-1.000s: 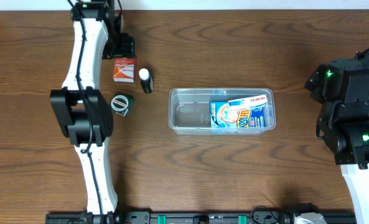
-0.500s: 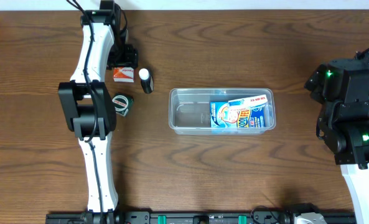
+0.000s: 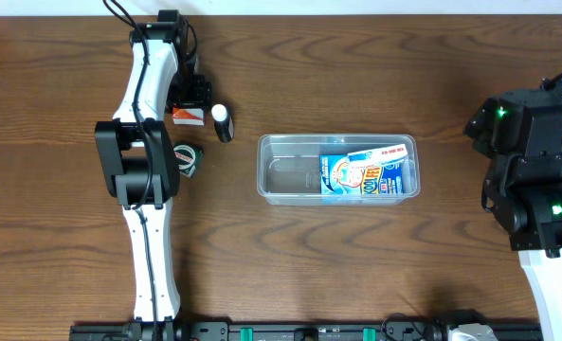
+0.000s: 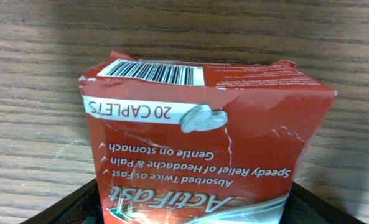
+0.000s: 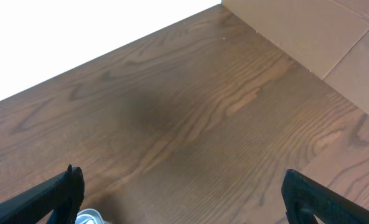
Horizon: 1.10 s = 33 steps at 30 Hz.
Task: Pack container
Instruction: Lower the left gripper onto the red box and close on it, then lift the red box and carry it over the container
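Note:
The container (image 3: 337, 139), a clear shallow tub, sits at the table's middle with a blue packet (image 3: 366, 175) in its right half. A red caplet box (image 3: 188, 117) lies flat on the wood at the far left. My left gripper (image 3: 190, 95) is down over it. In the left wrist view the box (image 4: 203, 143) fills the space between the two black fingers of the left gripper (image 4: 193, 211), which stand on either side of it, open. My right gripper (image 5: 184, 193) is open wide over bare wood, and its arm (image 3: 532, 180) is at the right edge.
A small black-and-white bottle (image 3: 223, 122) stands just right of the red box. A small dark green box with a round white label (image 3: 184, 156) lies below it beside the left arm. A cardboard sheet (image 5: 308, 37) shows at the right wrist view's top right.
My left arm has lowered, bringing the gripper down over the red box so less of the box shows from above. The right arm has not moved.

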Each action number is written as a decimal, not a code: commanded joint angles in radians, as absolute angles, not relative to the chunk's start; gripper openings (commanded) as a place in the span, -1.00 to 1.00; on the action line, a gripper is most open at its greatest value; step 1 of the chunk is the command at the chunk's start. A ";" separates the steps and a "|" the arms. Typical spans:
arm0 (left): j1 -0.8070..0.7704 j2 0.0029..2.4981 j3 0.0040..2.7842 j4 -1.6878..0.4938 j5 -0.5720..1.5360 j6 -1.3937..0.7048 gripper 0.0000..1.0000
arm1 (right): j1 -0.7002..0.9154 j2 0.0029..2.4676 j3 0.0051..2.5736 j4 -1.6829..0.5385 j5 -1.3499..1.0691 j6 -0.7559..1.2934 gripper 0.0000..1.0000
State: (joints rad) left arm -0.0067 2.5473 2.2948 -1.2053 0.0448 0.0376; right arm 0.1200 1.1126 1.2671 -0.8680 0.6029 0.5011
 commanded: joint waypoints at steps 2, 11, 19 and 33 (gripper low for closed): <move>-0.004 2.564 2.295 -1.202 0.044 0.051 0.58 | 0.110 1.115 1.279 -0.869 0.624 0.511 0.98; -0.018 2.579 2.295 -1.195 0.044 0.051 0.58 | 0.110 1.115 1.279 -0.869 0.624 0.512 0.99; -0.020 2.582 2.295 -1.193 0.044 0.051 0.58 | 0.110 1.115 1.279 -0.869 0.624 0.512 0.98; -0.020 2.616 2.295 -1.204 0.044 0.051 0.25 | 0.110 1.115 1.279 -0.869 0.624 0.512 0.98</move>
State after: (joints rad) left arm -0.0189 2.5725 2.2955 -1.1969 0.0521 0.0490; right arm 0.1200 1.1126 1.2671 -0.8680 0.6029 0.5011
